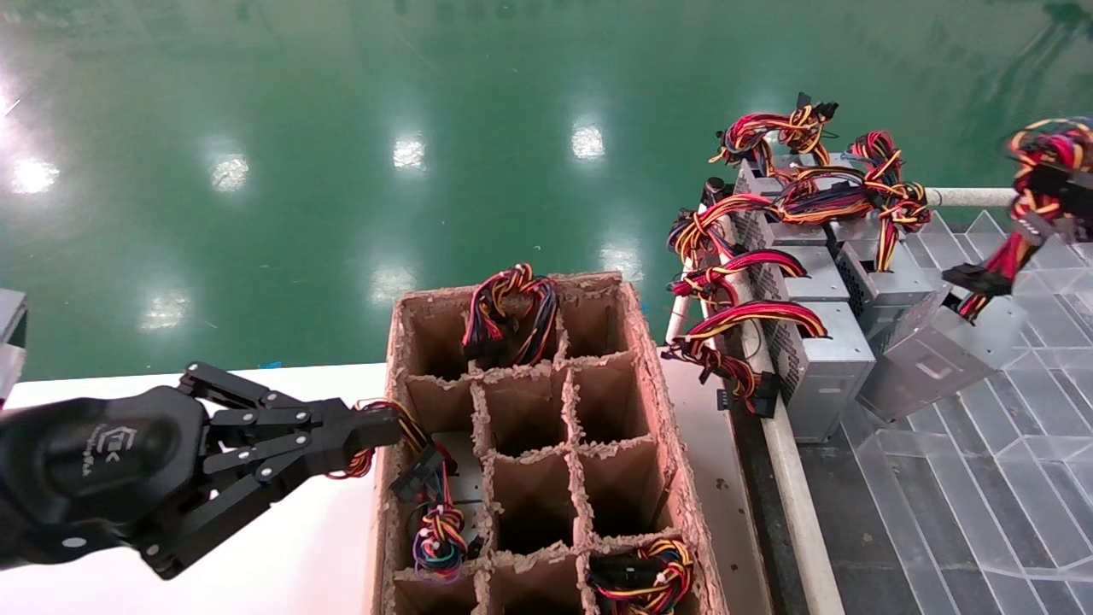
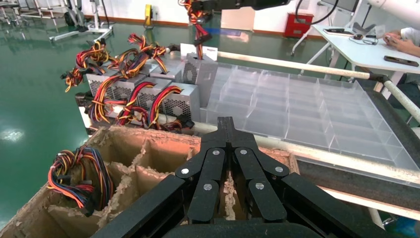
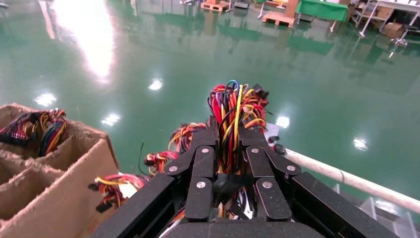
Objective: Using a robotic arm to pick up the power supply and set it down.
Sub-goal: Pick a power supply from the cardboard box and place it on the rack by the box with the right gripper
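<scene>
My right gripper (image 1: 1057, 184) is at the far right, high over the clear tray, and is shut on a bundle of red, yellow and black wires (image 3: 233, 106) that stands up between its fingers. The wires trail down to a silver-grey power supply (image 1: 939, 354). It is tilted beside a row of similar power supplies (image 1: 820, 363). I cannot tell whether it rests on the tray. In the left wrist view the same power supply (image 2: 200, 74) sits below the hanging wires. My left gripper (image 1: 388, 427) is shut and empty at the left wall of the cardboard box, next to a wire loop.
A cardboard box (image 1: 653, 384) with divider cells stands on the white table (image 1: 299, 547). Three cells hold wire bundles (image 1: 512, 312). A clear compartment tray (image 1: 982, 487) lies at the right, with a white rail (image 1: 973, 197) behind it. Green floor lies beyond.
</scene>
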